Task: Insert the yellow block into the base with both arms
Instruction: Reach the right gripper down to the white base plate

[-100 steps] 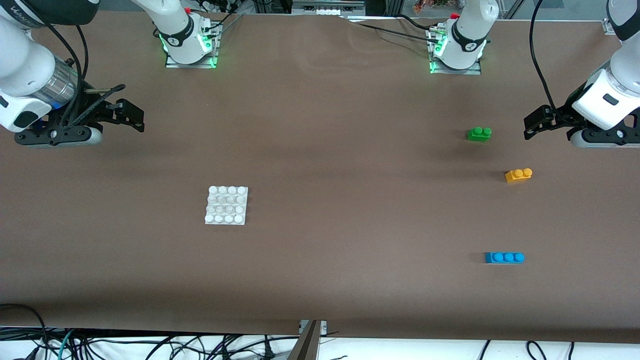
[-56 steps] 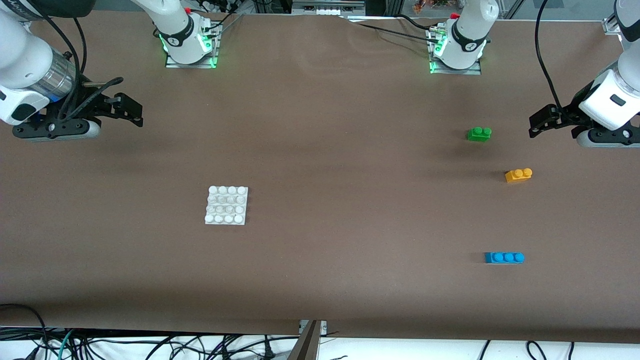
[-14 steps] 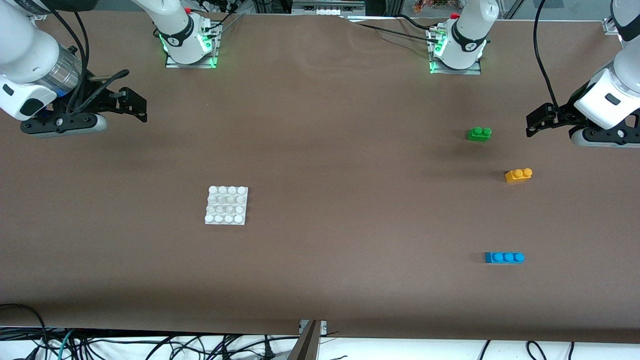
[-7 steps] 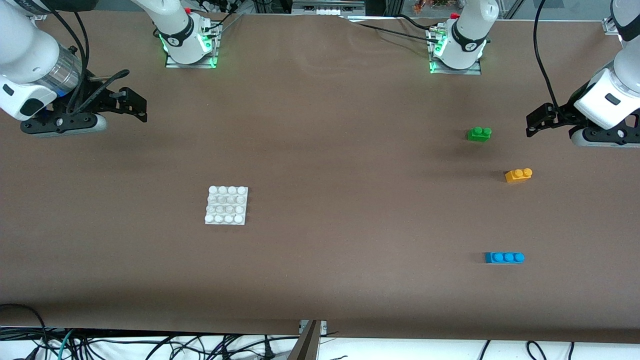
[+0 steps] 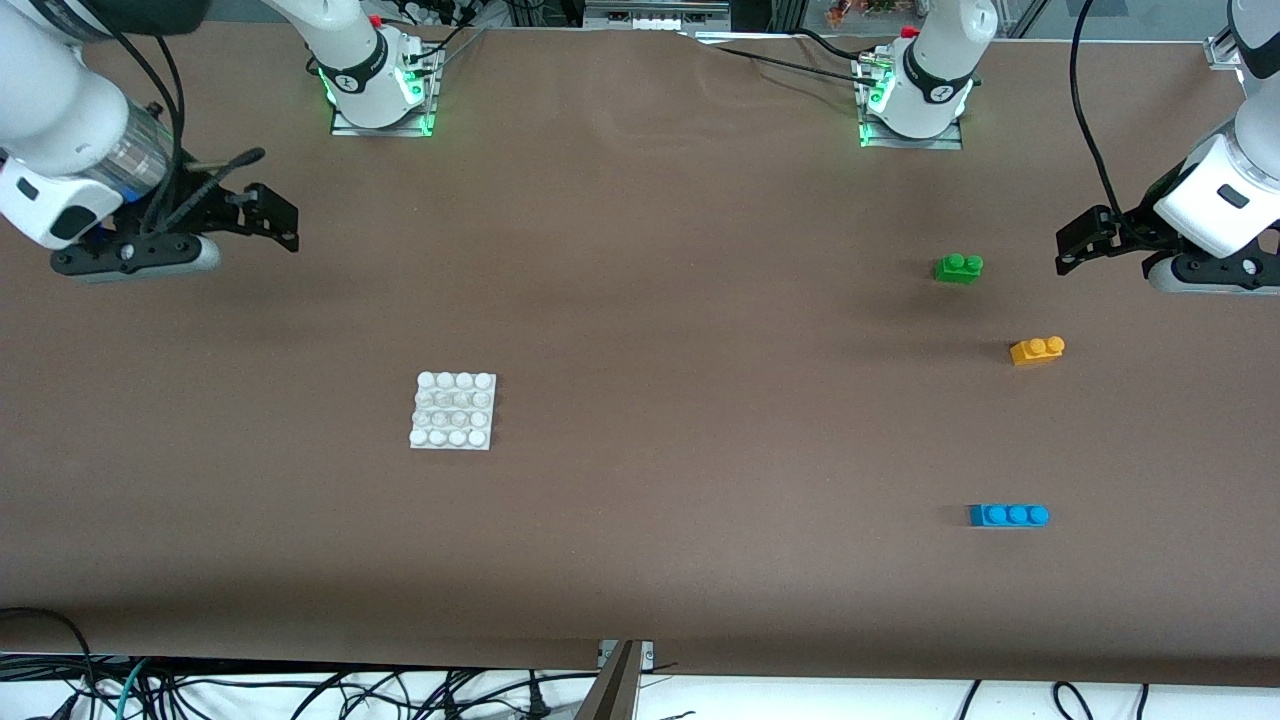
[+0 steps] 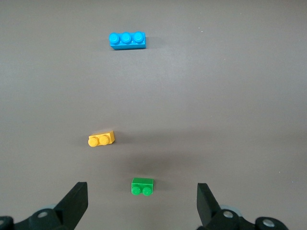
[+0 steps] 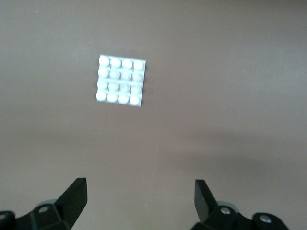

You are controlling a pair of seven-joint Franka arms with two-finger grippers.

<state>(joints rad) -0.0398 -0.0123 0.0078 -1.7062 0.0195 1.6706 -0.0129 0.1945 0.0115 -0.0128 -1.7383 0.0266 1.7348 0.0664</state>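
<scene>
The yellow block point(image 5: 1037, 350) lies on the brown table toward the left arm's end; it also shows in the left wrist view point(image 6: 101, 140). The white studded base point(image 5: 452, 411) lies toward the right arm's end, nearer the front camera, and shows in the right wrist view point(image 7: 120, 79). My left gripper point(image 5: 1074, 246) is open and empty, up in the air at the left arm's end of the table, beside the green brick. My right gripper point(image 5: 275, 216) is open and empty, up over bare table at the right arm's end, apart from the base.
A green two-stud brick point(image 5: 958, 267) lies farther from the front camera than the yellow block. A blue three-stud brick point(image 5: 1008, 515) lies nearer. The two arm bases point(image 5: 380, 85) point(image 5: 915, 95) stand at the table's back edge.
Both grippers have drifted slightly: the right gripper a little toward the table's middle, the left one slightly toward its own end. The bricks and the base have not moved.
</scene>
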